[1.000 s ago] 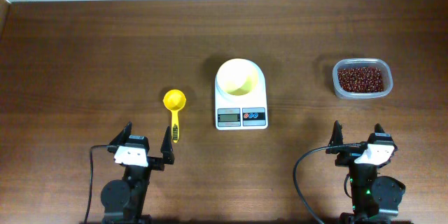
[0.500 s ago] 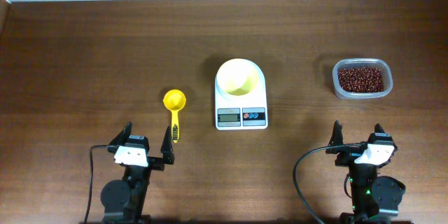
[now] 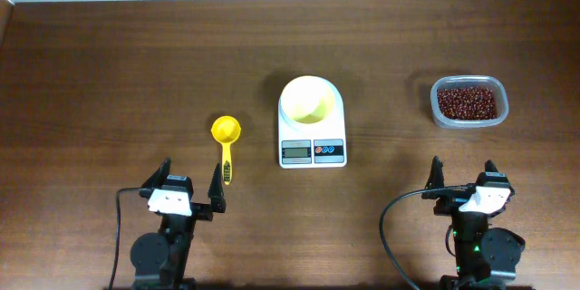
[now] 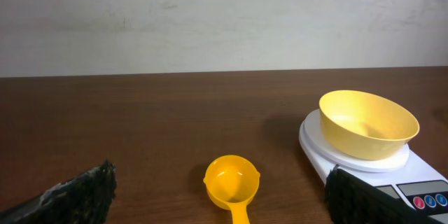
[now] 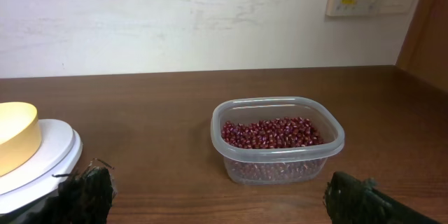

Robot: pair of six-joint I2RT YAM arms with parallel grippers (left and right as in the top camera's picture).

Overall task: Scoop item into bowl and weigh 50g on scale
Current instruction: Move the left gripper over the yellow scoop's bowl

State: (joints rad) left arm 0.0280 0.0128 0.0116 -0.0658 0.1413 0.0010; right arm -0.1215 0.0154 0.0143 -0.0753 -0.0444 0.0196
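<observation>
Overhead, bowl (image 3: 308,100) on scale (image 3: 312,151) mid-table, beans (image 3: 468,101) well right, scoop (image 3: 226,136) near left, both jaws spread wide, near front edge.

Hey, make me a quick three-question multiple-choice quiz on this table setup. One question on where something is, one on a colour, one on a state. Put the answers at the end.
1. Where does the bowl sit?
A. On the bare wood
B. On top of the scale
C. On a shelf

2. What colour is the scoop?
A. Red
B. Green
C. Yellow

3. What state is the bowl in?
A. Upright and empty
B. Filled to the rim
C. Tipped on its side

Answers:
1 B: the bowl rests on the scale's white platform, behind the display.
2 C: the scoop's cup and handle are both yellow.
3 A: the bowl's inside is bare, and the beans all lie in the clear tub.
</observation>
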